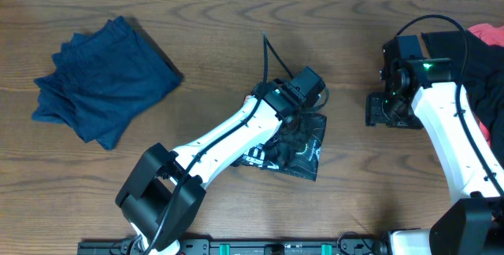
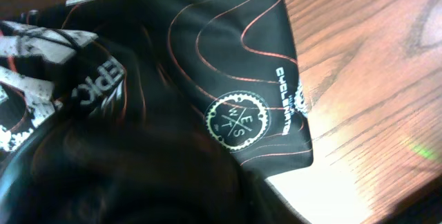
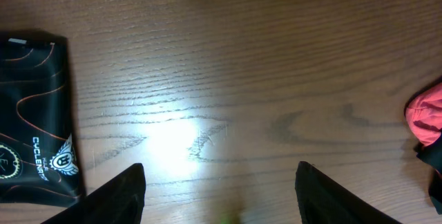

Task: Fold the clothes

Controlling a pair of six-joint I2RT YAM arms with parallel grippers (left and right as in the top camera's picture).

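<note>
Left tool [image 1: 292, 124] on black jersey [image 1: 308, 149] mid table [image 1: 220, 19], can't tell its grip. Right tool [image 3: 219, 175] spread, hovering right of jersey. Folded blue clothes [image 1: 102, 82] far left.

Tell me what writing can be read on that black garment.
"EPIC": white letters on the black garment.
"CYCLE...": white, near its edge; the ending is blurred.
Gear badge: letters W, E, S, T.
Overhead view: print too small to read.

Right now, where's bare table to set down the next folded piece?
Widest: bare table between blue garment and left arm; also the near-left corner. Narrow gap between black jersey and right gripper. Crowded: right edge, clothes pile.
</note>
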